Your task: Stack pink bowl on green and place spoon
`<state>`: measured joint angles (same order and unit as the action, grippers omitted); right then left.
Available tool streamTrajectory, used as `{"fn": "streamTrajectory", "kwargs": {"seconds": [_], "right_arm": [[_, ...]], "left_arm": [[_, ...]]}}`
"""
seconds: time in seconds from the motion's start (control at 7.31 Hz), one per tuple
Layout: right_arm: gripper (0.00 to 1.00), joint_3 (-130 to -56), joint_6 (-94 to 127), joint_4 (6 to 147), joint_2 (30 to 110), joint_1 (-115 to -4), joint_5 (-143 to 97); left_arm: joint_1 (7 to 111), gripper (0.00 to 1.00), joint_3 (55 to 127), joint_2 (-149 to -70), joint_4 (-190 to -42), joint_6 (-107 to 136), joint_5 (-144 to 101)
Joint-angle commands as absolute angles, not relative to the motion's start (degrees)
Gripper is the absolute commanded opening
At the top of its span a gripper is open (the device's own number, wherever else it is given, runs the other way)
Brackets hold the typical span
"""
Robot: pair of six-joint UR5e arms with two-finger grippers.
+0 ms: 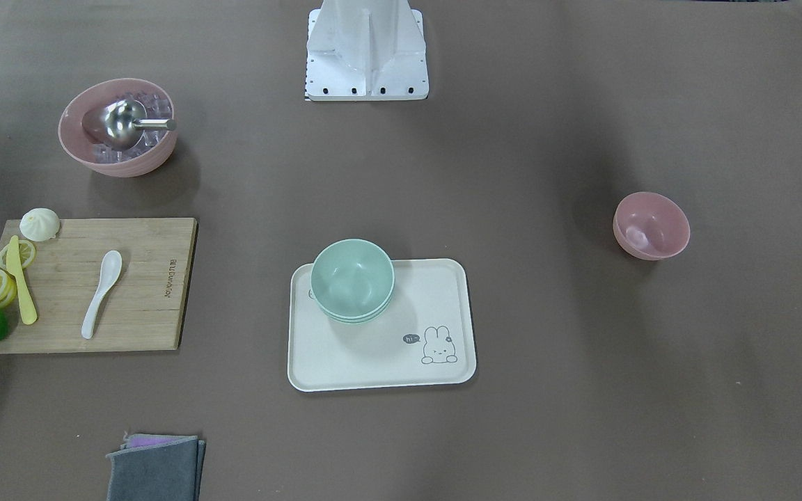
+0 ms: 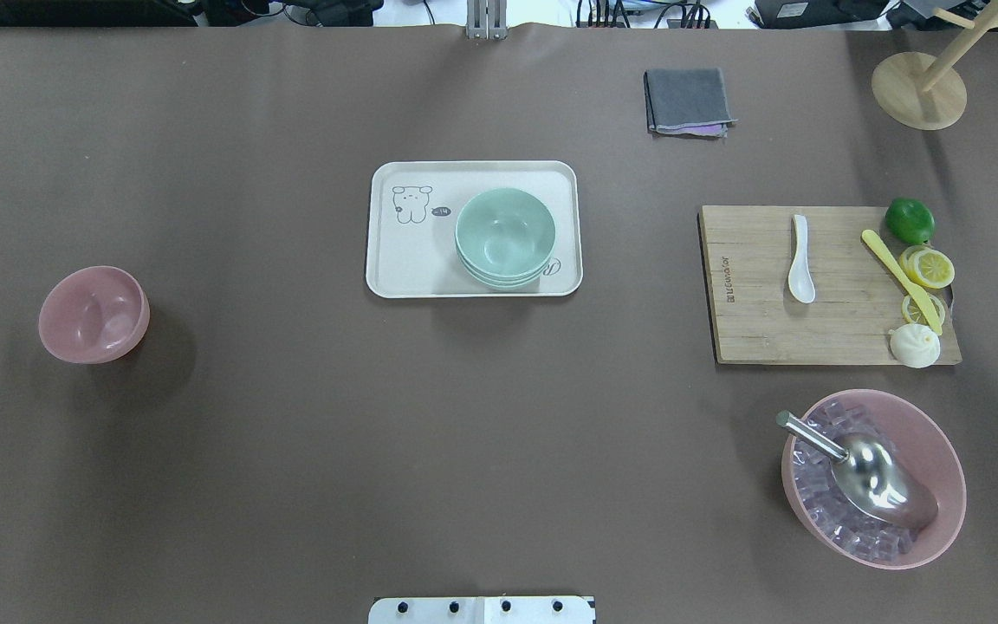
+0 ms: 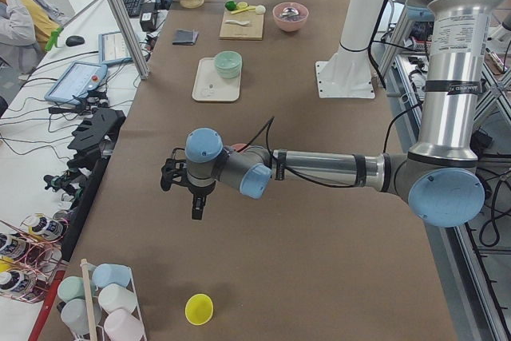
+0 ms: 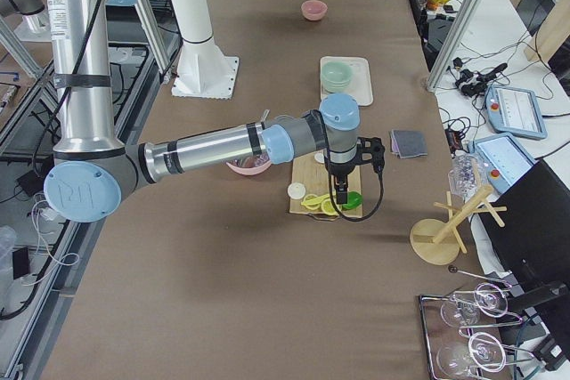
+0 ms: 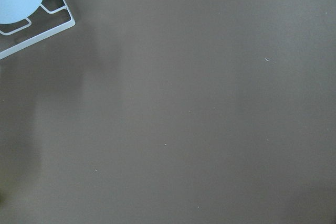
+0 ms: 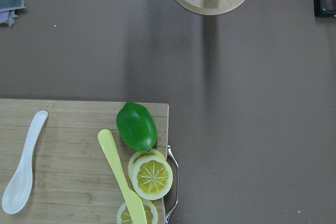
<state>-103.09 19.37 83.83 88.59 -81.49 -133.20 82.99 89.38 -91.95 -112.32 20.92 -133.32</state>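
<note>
The pink bowl (image 2: 93, 314) looks light and slippery, best pinched at its rim, but whether the left gripper (image 3: 196, 207) and right gripper (image 4: 339, 195) are open cannot be told.

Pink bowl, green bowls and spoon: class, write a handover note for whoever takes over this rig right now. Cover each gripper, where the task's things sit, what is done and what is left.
Left gripper: hangs above bare table, nothing seen in it; open or shut cannot be told.
Right gripper: hangs above the fruit end of the cutting board; likewise cannot be told.
Pink bowl: empty, alone on the table on the left arm's side.
Green bowls: stacked on the tray.
Spoon: flat on the cutting board.
Done: nothing.
Left: pink bowl onto the green bowls, then place the spoon.
</note>
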Motion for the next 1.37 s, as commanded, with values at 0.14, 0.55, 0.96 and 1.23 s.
{"fn": "streamTrajectory", "kwargs": {"seconds": [0.14,0.55,0.96,1.23], "right_arm": [[1.00,-103.10,19.42,83.76,88.59,-81.30,-133.33],[1.00,-103.10,19.51,83.76,88.59,-80.69,-133.51],[1.00,-103.01,19.51,82.45,88.77,-80.07,-133.42],[1.00,-103.09,19.42,81.92,89.12,-79.54,-133.42]], "left_arm": [[82.36,0.98,89.39,-91.76,-113.82,21.09,-133.42],[82.18,0.98,89.21,-91.32,-114.34,20.92,-133.68],[80.78,0.98,89.03,-91.49,-114.17,21.96,-133.51],[78.93,0.97,88.86,-92.02,-114.26,23.47,-133.33]]}}
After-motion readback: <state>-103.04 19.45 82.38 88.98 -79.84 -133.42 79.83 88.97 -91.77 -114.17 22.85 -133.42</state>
